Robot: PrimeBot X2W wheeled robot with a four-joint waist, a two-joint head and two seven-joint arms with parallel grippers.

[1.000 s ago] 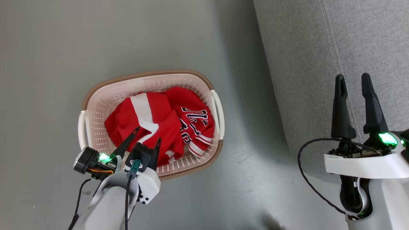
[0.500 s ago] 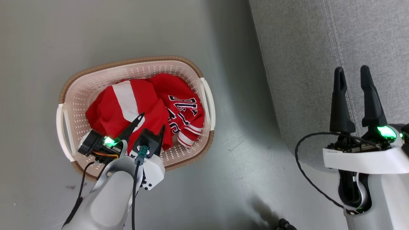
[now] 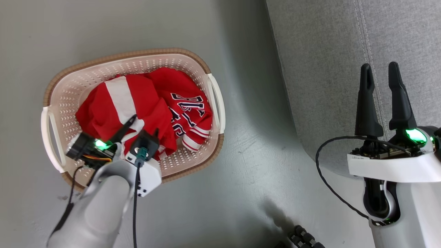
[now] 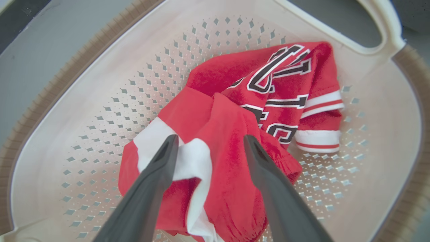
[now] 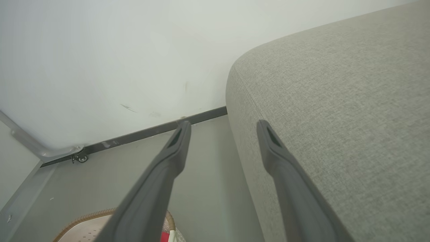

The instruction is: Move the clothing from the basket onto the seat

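Note:
The cream basket (image 3: 120, 57) with a brown rim stands on the floor, left of the seat. In it lies the red clothing: shorts (image 3: 113, 103) with a white stripe, and a lettered jersey (image 3: 187, 110) to their right. My left gripper (image 3: 144, 124) is down inside the basket, open. In the left wrist view its fingers (image 4: 211, 138) straddle a raised fold of the shorts (image 4: 221, 141), beside the jersey (image 4: 289, 84), within the basket's perforated wall (image 4: 100, 101). My right gripper (image 3: 379, 67) hangs open and empty over the grey seat (image 3: 344, 51), near its edge (image 5: 336, 101).
Grey floor (image 3: 248, 155) separates the basket from the seat. A white wall with a dark baseboard (image 5: 141, 132) and a small caster (image 5: 80, 158) lie beyond. A black cable (image 3: 327, 186) loops off my right wrist. A dark ribbed part (image 3: 303, 239) shows at the bottom edge.
The head camera has shifted, sliding the basket left and up in the picture. My left gripper has moved deeper into the basket onto the shorts, still open. The right gripper holds its place.

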